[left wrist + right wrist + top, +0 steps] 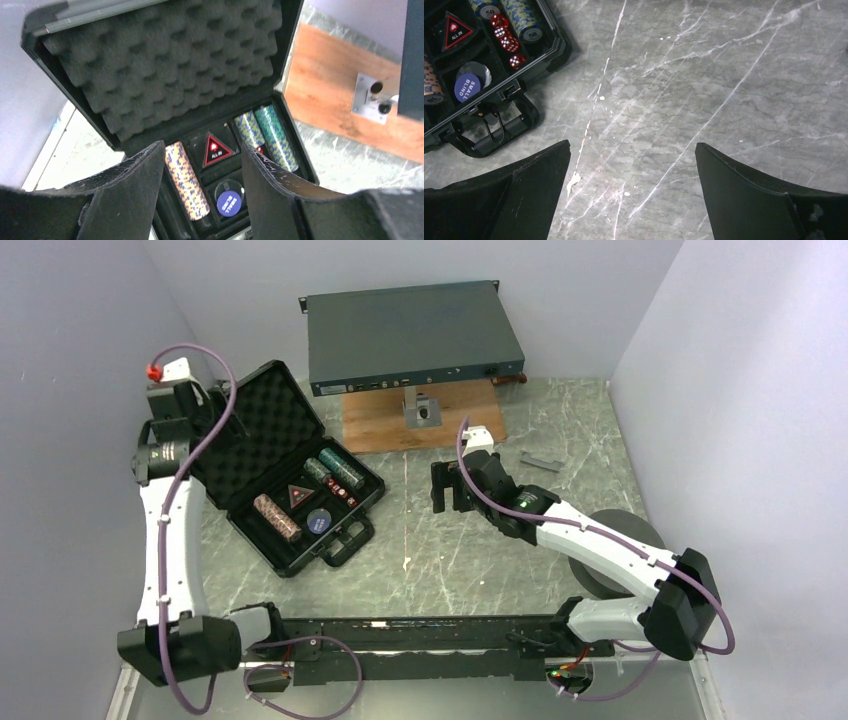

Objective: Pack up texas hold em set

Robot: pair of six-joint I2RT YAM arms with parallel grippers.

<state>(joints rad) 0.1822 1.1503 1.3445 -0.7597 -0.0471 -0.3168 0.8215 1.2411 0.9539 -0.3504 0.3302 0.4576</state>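
Note:
The black case (pixel 262 425) lies open at the left, its egg-crate foam lid (pixel 165 60) raised. In its tray lie an orange chip stack (pixel 187 182), two blue-green chip stacks (pixel 272 137), a red triangle marker (pixel 215 150), a blue disc (pixel 228 202) and red dice (pixel 506 37). The handle (pixel 499 135) points toward the arms. My left gripper (pixel 222 400) (pixel 202 146) hovers at the lid's far-left side, open and holding nothing. My right gripper (pixel 445 490) (pixel 632 145) hangs open over bare marble, right of the case.
A flat grey rack unit (pixel 410 335) rests on a wooden board (pixel 400 425) at the back, with a metal bracket (pixel 425 410) in front. A small grey bar (pixel 541 460) lies at the right. A dark round disc (pixel 598 565) sits under the right arm. Walls close in on both sides.

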